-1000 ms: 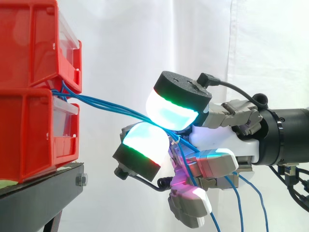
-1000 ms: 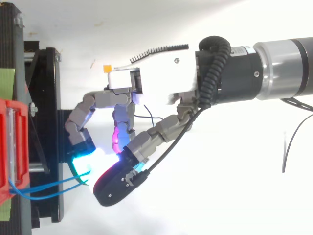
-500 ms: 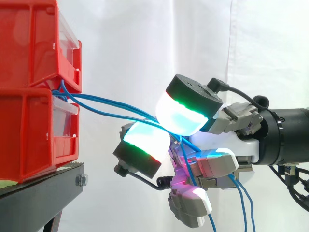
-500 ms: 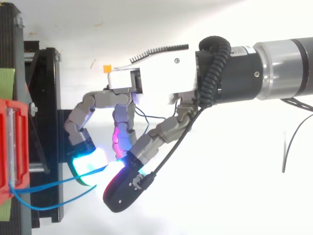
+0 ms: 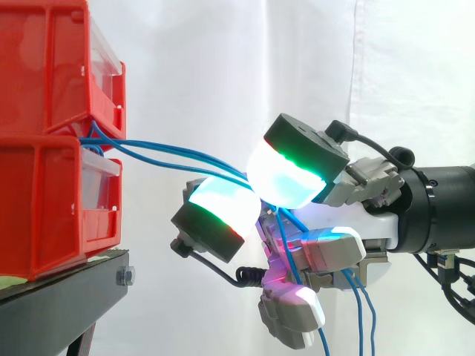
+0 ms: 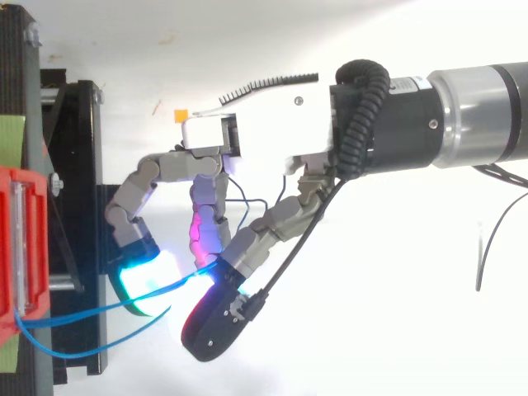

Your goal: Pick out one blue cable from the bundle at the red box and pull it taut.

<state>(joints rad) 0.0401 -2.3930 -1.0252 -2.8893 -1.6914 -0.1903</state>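
Blue cables (image 5: 185,154): several thin strands leave the gap between the two stacked red bins (image 5: 44,200). They run right and slightly downward, then hang below the hand (image 5: 349,222).
Hand: fingers are curled round the blue cables, which pass between two glowing pads (image 5: 286,182).
Red bins: at your left, on the black stand (image 5: 67,297).
Obstruction: the pads hide the strands, so you cannot tell whether one is separated.
Background: white curtain (image 5: 223,67).
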